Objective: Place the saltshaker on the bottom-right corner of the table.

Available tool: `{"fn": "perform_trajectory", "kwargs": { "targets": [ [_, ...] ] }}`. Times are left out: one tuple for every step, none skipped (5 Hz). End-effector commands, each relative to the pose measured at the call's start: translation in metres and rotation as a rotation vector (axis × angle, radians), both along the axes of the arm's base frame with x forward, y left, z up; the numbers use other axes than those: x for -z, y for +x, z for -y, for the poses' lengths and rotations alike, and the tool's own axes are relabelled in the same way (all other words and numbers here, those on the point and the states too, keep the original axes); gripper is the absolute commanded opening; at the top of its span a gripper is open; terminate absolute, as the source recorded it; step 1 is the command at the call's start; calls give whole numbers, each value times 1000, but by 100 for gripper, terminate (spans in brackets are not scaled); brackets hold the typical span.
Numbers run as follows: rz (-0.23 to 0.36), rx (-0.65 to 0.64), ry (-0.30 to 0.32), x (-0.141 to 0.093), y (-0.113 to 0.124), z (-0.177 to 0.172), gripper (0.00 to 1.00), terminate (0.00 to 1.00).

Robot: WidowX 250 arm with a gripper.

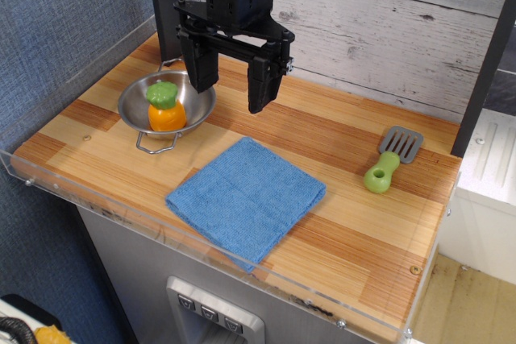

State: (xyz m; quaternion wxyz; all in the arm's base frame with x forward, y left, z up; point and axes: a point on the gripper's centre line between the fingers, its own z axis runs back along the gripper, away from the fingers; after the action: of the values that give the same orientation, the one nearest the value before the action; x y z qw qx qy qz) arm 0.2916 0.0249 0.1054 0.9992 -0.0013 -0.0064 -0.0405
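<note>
The saltshaker [166, 108], with a round orange body and a bumpy green cap, stands upright inside a small metal bowl [201, 94] at the back left of the wooden table [355, 223]. My black gripper [231, 95] hangs open and empty above the table, just right of the bowl, one finger over the bowl's right rim. It does not touch the saltshaker.
A folded blue cloth [246, 197] lies in the middle front of the table. A grey spatula with a green handle [389, 160] lies at the right, near the back. A clear acrylic rim [161, 227] edges the table. A plank wall stands behind.
</note>
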Motion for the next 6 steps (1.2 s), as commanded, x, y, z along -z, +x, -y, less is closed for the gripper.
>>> {"fn": "perform_trajectory", "kwargs": {
  "targets": [
    [0, 0, 0, 0, 0, 0, 100, 0],
    [48, -18, 7, 5, 5, -26, 100, 0],
    [101, -43, 35, 7, 11, -52, 100, 0],
    [147, -88, 76, 9, 13, -73, 100, 0],
    [131, -115, 128, 17, 12, -88, 100, 0],
    [120, -152, 151, 30, 16, -108, 100, 0]
  ]
}}
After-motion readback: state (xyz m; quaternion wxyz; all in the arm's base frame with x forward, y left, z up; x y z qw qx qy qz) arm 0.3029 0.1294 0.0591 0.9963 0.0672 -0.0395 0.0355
